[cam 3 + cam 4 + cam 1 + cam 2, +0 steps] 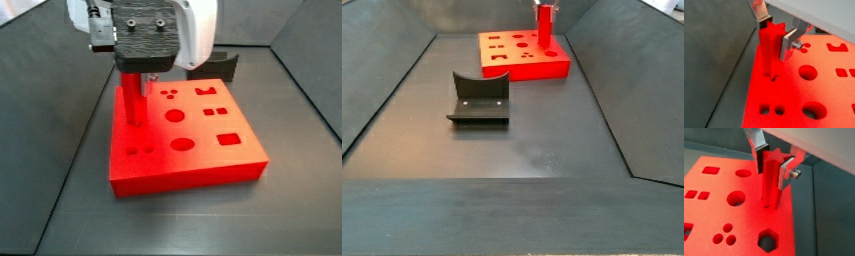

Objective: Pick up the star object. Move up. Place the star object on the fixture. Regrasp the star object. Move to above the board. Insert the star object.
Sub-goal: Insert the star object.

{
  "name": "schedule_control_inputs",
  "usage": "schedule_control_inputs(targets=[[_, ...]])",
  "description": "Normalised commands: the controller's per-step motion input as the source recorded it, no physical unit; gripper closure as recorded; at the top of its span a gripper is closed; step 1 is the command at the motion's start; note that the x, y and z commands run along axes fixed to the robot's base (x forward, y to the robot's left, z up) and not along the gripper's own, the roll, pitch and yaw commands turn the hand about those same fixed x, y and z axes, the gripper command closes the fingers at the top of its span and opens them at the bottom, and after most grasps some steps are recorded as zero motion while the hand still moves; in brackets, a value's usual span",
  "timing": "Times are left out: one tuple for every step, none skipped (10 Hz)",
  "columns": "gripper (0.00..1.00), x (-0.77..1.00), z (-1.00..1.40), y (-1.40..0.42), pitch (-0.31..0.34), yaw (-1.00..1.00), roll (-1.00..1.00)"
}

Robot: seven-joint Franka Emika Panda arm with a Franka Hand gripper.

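Over the board's [187,150] left edge in a side view, the gripper [777,31] clamps the star object [772,178] upright, its lower end at or just inside a hole. Rightward lie other cut-outs, and the fixture [478,98] stands well apart. Any twist risks jamming — the star's points must match the hole.

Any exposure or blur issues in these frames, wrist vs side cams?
In both wrist views the board glows saturated red, so the star object in the gripper blends into it, and the fingers look soft. In a side view the board is unevenly lit, holes crisp. In the far side view the fixture is sharp, and the floor shows faint sheen.
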Motion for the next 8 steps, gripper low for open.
schedule_control_inputs(targets=[[1.0,0.31,-0.57,-0.27,0.0,0.0,0.0],[1.0,0.19,-0.64,-0.19,-0.027,-0.04,-0.01],[1.0,0.12,-0.96,0.0,-0.07,-0.19,-0.06],[1.0,0.0,-0.95,0.0,-0.077,-0.3,-0.07],[1.0,0.0,-0.97,0.03,-0.074,-0.28,-0.06],[1.0,-0.01,-0.99,0.19,-0.074,-0.17,-0.05],[1.0,-0.25,-0.87,0.17,-0.199,-0.07,-0.02],[1.0,-0.01,0.0,0.0,-0.027,0.0,-0.01]])
